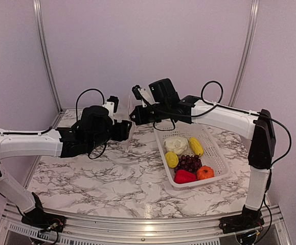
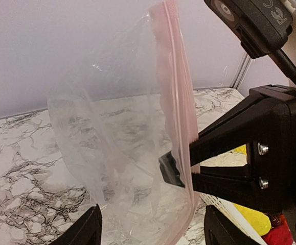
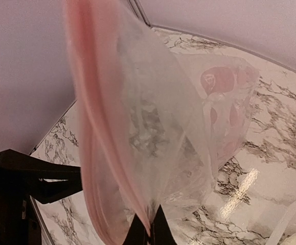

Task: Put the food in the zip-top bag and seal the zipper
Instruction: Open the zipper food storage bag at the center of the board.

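The clear zip-top bag (image 2: 117,153) hangs in the air above the table, its pink-tinted zipper (image 2: 174,102) running down its edge. My right gripper (image 3: 149,234) is shut on the bag's mouth edge (image 3: 137,153); it also shows in the left wrist view (image 2: 171,171). My left gripper (image 2: 153,229) is open, its fingers (image 2: 86,229) to either side of the bag's lower part, not touching it. The food lies in a white basket (image 1: 217,153): cauliflower (image 1: 177,144), two yellow pieces (image 1: 196,146), grapes (image 1: 189,163), red pepper (image 1: 184,176), orange fruit (image 1: 205,172).
Both arms meet at the back centre of the marble table (image 1: 112,178), left gripper (image 1: 123,130) just below the right gripper (image 1: 133,116). The basket stands right of centre, under the right arm. Walls enclose the back and sides.
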`<state>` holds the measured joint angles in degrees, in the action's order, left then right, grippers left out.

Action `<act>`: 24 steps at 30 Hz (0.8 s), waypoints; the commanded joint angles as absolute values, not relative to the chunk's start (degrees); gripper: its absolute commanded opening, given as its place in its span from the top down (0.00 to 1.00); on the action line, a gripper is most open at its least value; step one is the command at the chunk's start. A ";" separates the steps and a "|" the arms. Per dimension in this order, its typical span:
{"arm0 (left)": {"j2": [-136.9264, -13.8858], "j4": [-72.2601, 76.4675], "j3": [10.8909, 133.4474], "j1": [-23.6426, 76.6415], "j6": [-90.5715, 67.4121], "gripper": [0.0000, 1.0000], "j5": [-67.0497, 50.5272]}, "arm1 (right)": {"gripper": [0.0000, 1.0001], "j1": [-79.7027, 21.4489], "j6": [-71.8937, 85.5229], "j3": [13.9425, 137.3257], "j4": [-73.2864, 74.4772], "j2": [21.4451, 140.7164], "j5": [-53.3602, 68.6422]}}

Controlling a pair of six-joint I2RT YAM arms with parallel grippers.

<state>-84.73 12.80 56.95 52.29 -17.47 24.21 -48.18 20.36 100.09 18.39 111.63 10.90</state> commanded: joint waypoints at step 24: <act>-89.43 8.62 62.24 52.13 -15.35 0.82 53.41 | 1.00 -45.56 18.70 87.91 19.09 102.93 3.72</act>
<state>-91.26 10.72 62.41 52.45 -16.82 46.02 -47.57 19.99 90.41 17.80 107.74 8.58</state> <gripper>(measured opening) 0.208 0.004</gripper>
